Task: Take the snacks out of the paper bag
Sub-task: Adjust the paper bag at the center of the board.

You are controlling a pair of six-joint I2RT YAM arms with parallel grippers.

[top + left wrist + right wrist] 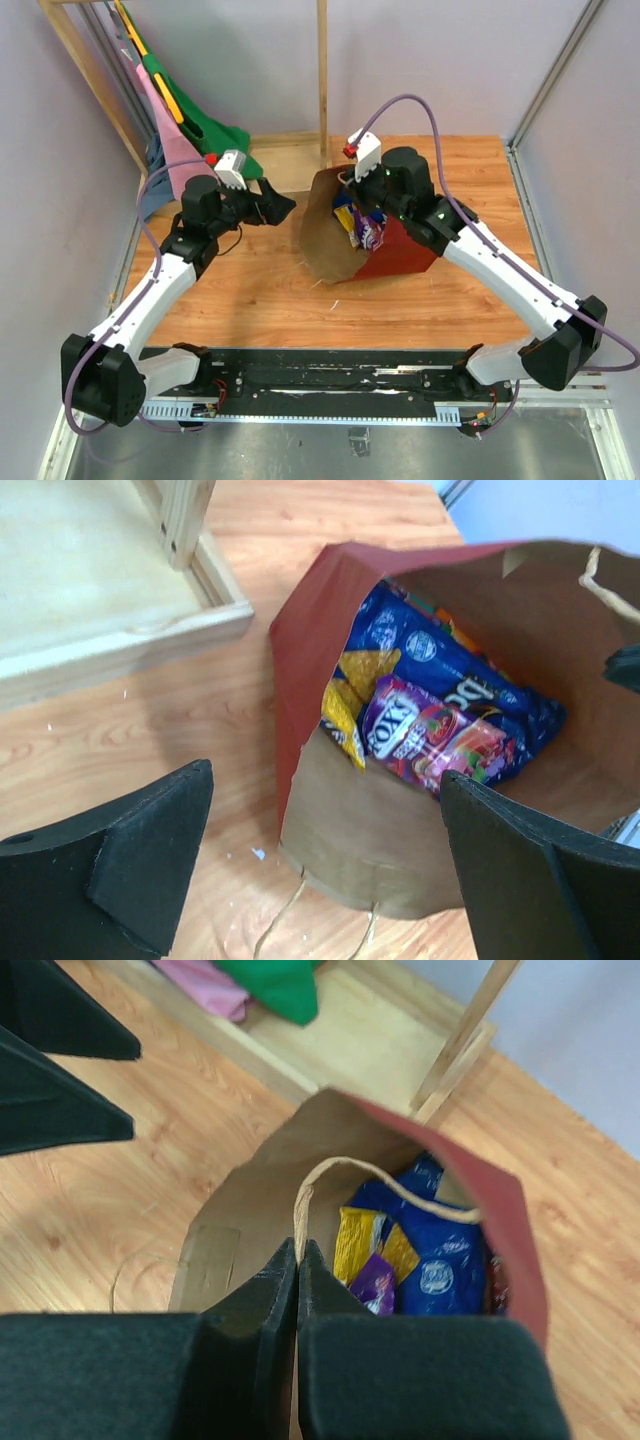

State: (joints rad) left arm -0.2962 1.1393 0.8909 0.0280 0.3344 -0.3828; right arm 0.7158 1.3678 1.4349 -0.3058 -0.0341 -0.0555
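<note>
Currently logging paper bag (400, 255) lying tipped between both hands, cord handle pinched in fully closed right hand (298, 1260). Seeing snacks (440, 665) inside, just beyond right fingertips. Finding left hand (283, 205) spread wide, gripping nothing, facing bag mouth.

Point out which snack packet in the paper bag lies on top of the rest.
The purple packet: it rests over the big blue chip bag, while the yellow pack sits tucked at its edge.
</note>
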